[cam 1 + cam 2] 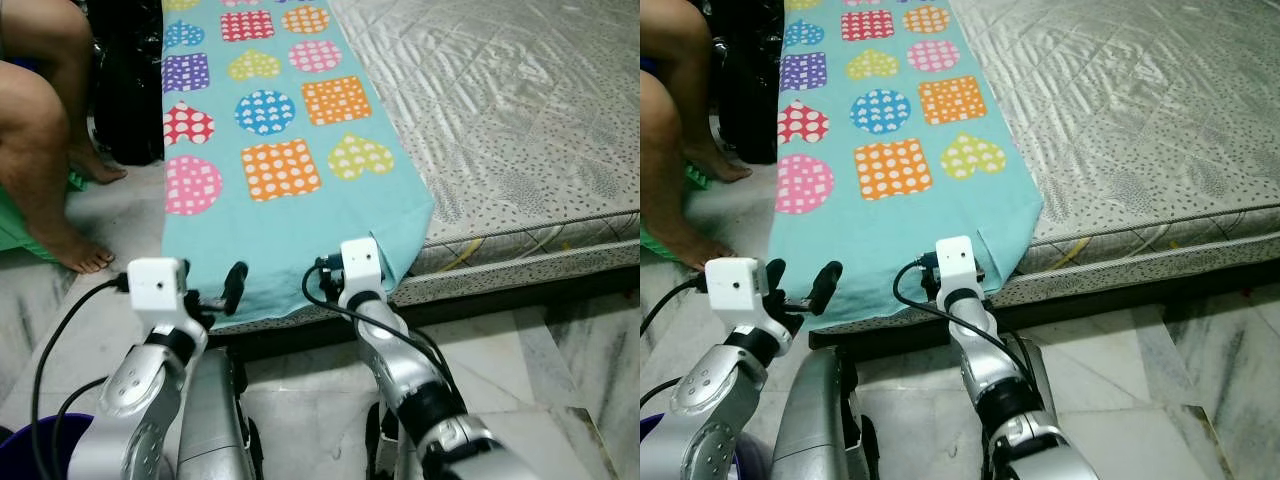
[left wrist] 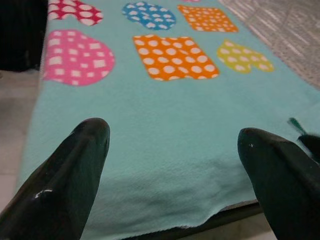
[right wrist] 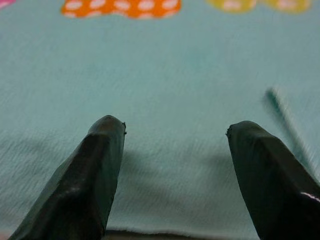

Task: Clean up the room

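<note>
Both grippers, left (image 2: 172, 165) and right (image 3: 172, 170), hovering spread at turquoise patterned blanket (image 1: 290, 215) hem, draping off mattress (image 1: 520, 130) foot. Handling soft, limp, light (judged); not yet pinching hem corners.

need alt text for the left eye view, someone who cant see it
Two silver robot arms reach toward the near edge of a turquoise blanket printed with polka-dot hearts, circles and squares, draped over a quilted grey mattress. The left pincer is open just short of the hem. A person's bare legs stand at left.
</note>
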